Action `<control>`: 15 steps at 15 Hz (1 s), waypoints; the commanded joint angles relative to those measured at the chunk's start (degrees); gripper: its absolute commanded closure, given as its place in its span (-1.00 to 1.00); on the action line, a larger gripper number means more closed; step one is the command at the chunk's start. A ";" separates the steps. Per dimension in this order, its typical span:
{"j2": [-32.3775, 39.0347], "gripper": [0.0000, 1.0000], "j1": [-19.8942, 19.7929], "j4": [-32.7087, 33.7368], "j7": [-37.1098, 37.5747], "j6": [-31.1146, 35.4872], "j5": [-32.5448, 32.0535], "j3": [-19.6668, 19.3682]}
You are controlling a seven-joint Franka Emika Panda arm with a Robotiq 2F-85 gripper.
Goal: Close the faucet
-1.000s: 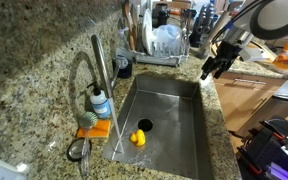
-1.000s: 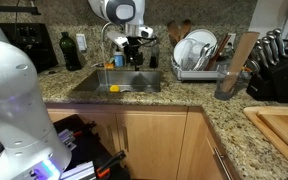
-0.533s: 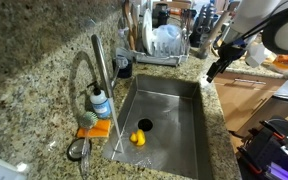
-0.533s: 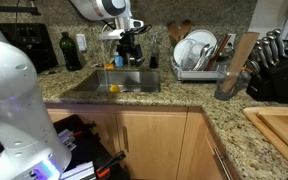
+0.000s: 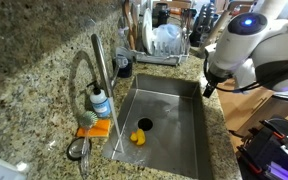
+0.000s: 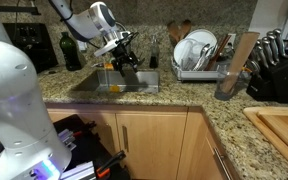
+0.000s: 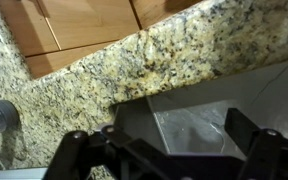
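At the sink point(image 5: 174, 115) edge opposite the faucet point(image 5: 97, 65), the tool point(image 5: 209, 88) is hovering with fingers spread apart; a soap bottle point(image 5: 101, 103) is standing just beside the faucet.

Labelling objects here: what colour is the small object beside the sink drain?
The object is yellow, shown best in an exterior view.

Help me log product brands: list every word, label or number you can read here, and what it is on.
Nothing can be read.
Blue label on the soap bottle: too small and blurred to read.
No other words, numbers or signs show in any view.
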 commanded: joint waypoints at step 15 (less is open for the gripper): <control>6.70 -1.00 9.60 5.35 -3.80 -10.27 -33.26 0.96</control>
